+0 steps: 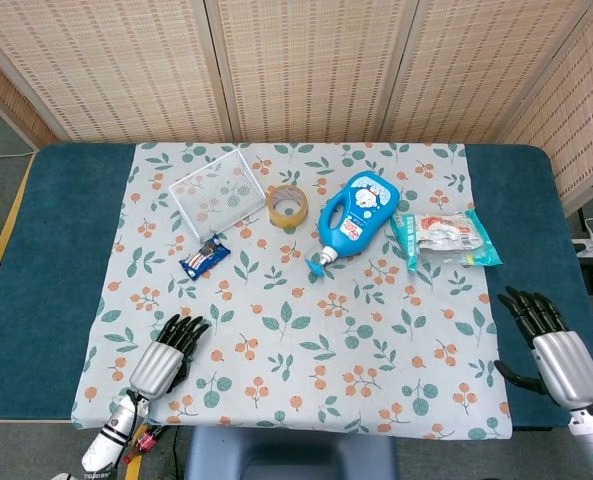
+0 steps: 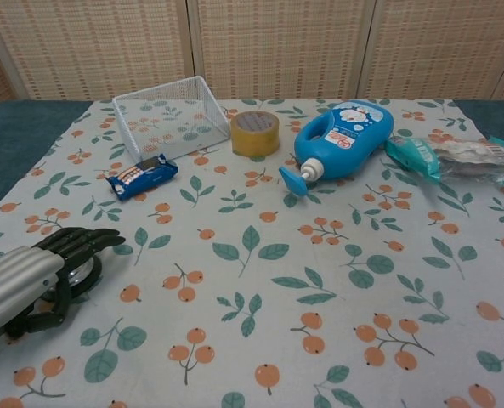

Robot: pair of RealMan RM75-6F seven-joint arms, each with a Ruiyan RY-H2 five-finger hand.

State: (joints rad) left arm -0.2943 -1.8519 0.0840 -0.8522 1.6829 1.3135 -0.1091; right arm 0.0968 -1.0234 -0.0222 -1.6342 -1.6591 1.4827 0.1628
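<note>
My left hand [image 1: 164, 358] lies flat over a small chrome call bell near the table's front left, fingers stretched forward and resting on its dome. The head view hides the bell under the hand. In the chest view the left hand [image 2: 32, 276] covers most of the bell [image 2: 85, 272]; only a bit of dome and the black base show. The hand holds nothing. My right hand [image 1: 553, 345] hovers over the blue cloth at the front right edge, fingers spread, empty, and does not show in the chest view.
Along the far half of the floral cloth [image 1: 306, 330] lie a wire basket [image 1: 216, 190], a blue snack bar [image 1: 206, 257], a tape roll [image 1: 287, 206], a blue pump bottle [image 1: 356, 215] on its side, and a plastic packet [image 1: 444, 238].
</note>
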